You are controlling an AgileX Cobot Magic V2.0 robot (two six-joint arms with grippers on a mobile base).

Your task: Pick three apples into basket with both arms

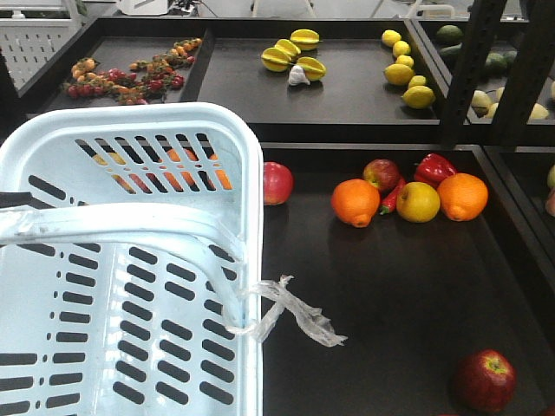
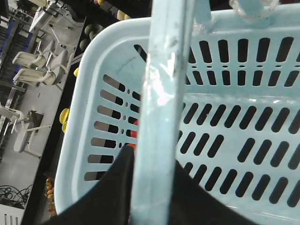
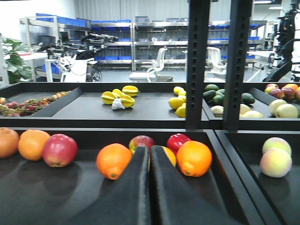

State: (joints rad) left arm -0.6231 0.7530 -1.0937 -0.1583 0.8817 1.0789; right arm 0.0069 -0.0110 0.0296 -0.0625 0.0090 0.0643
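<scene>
A light blue slotted basket (image 1: 251, 173) fills the left of the front view, and it looks empty. My left gripper (image 2: 154, 157) is shut on the basket handle (image 2: 164, 93), one black finger on each side. A red apple (image 1: 277, 183) lies just right of the basket. A second apple (image 1: 381, 174) sits behind an orange. A dark red apple (image 1: 485, 380) lies at the front right. My right gripper (image 3: 150, 149) is shut and empty, low over the tray, pointing at the fruit cluster. In its view the left apple (image 3: 59, 150) and the middle apple (image 3: 141, 142) show.
Two oranges (image 1: 355, 202) (image 1: 462, 197), a yellow fruit (image 1: 418, 202) and a red pepper (image 1: 434, 167) crowd the middle apple. A clear plastic strip (image 1: 290, 312) hangs from the basket rim. Black shelf posts (image 1: 473, 69) stand at right. Starfruit (image 1: 295, 54) and lemons (image 1: 403, 69) lie behind.
</scene>
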